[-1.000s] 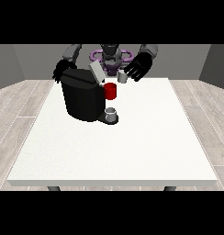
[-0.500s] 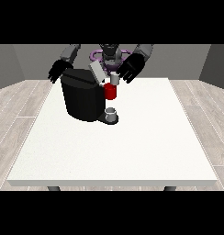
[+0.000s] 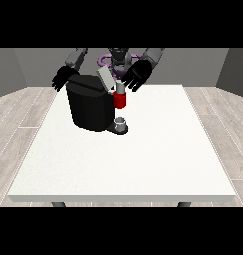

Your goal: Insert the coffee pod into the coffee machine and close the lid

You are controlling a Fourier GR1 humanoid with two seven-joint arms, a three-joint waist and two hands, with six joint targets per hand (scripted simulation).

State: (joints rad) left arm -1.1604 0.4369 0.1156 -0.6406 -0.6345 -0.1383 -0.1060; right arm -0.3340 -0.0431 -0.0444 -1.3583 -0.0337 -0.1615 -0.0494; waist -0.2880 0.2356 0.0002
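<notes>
The hand at the view's right held the coffee pod at its fingertips, just beyond them the coffee machine's raised lid; the hand at the view's left hung open.

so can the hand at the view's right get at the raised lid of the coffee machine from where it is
Probably yes. That hand holds the coffee pod at its fingertips just beside the raised lid of the coffee machine, and only the pod shows between them. Whether it touches the lid yet cannot be told.
</notes>
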